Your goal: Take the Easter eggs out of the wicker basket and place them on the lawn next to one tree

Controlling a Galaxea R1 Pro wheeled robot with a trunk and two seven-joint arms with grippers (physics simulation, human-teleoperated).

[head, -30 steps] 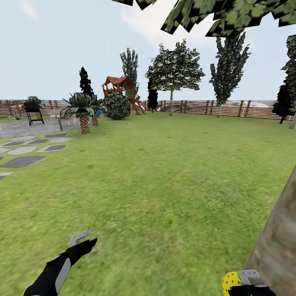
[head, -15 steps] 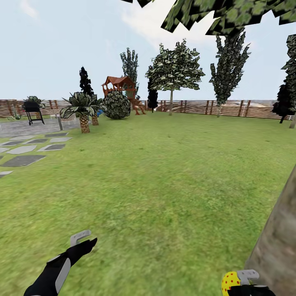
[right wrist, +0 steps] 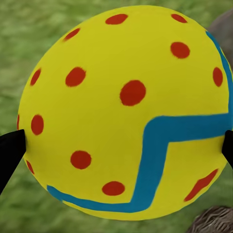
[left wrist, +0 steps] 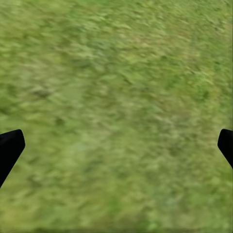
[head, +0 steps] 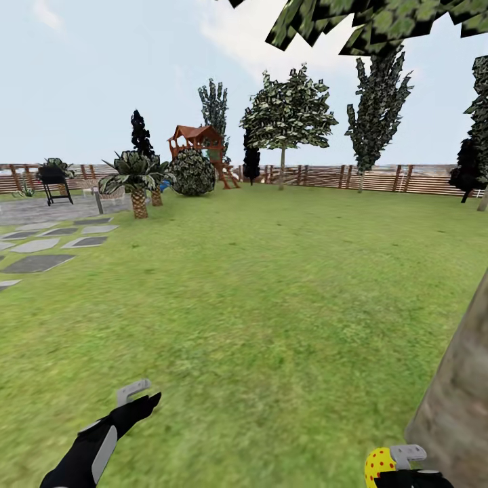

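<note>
1. Though the egg (right wrist: 124, 114) carries no writing, its yellow shell shows red spots and a blue zigzag band.
2. It sits clamped between the fingers of the right gripper (head: 400, 468), low above the lawn (head: 271, 305) and just beside the tree (head: 457, 400) trunk.
3. The left gripper (left wrist: 116, 145) hangs with its fingers spread wide over bare grass, holding nothing.
4. Far off stand a slatted fence (head: 325, 176) and grey paving slabs (head: 37, 263).

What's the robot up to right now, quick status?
Right gripper shut on a spotted Easter egg, beside the tree trunk. Left gripper open over the lawn. Nothing blocking.
</note>
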